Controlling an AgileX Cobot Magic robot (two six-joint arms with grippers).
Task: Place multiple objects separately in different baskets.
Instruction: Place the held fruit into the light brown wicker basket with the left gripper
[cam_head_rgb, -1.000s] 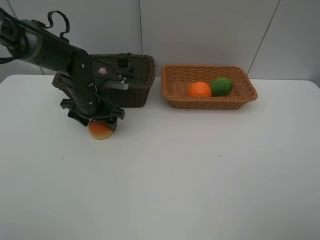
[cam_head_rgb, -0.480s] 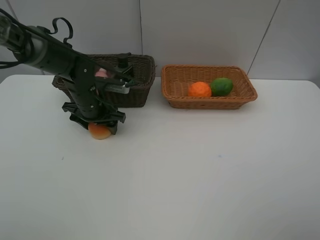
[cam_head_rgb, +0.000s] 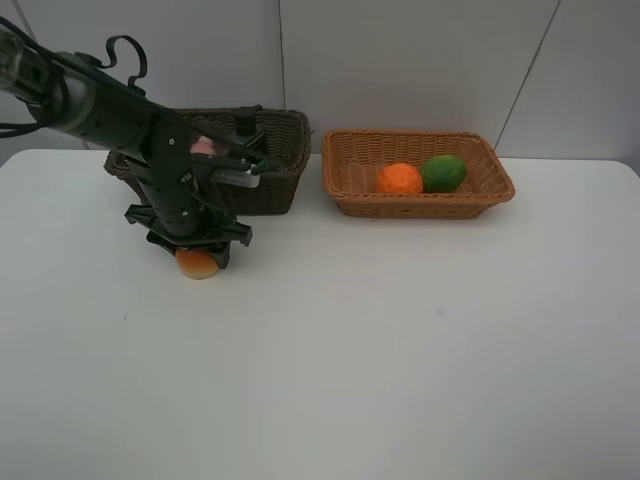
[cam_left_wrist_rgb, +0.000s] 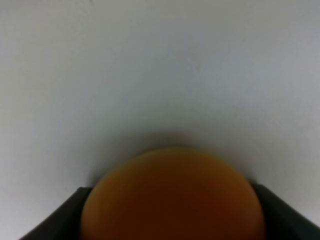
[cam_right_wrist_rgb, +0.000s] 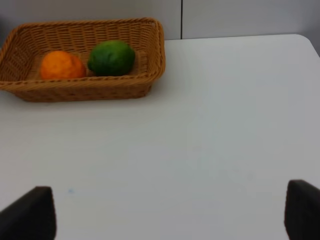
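The red-orange peach-like fruit (cam_head_rgb: 197, 262) (cam_left_wrist_rgb: 172, 195) rests on the white table in front of the dark brown basket (cam_head_rgb: 285, 165). My left gripper (cam_head_rgb: 196, 245) stands straight down over the fruit, and its dark fingers (cam_left_wrist_rgb: 75, 205) press against both sides. A pink bottle (cam_head_rgb: 203, 146) and a dark bottle top (cam_head_rgb: 243, 122) show inside the dark basket. In the light tan basket (cam_head_rgb: 420, 205) (cam_right_wrist_rgb: 75, 92) lie the mandarin (cam_head_rgb: 399, 179) (cam_right_wrist_rgb: 56, 65) and the lime (cam_head_rgb: 443, 172) (cam_right_wrist_rgb: 112, 57). My right gripper (cam_right_wrist_rgb: 170, 215) is open, away from the baskets, and out of the high view.
The left arm (cam_head_rgb: 90, 95) reaches in from the upper left and covers part of the dark basket. The two baskets stand side by side at the back of the table (cam_head_rgb: 400, 350), near the wall.
The left gripper has come down lower over the fruit and its fingers have closed in against it. The fruit stays in place on the table. The right gripper has not moved.
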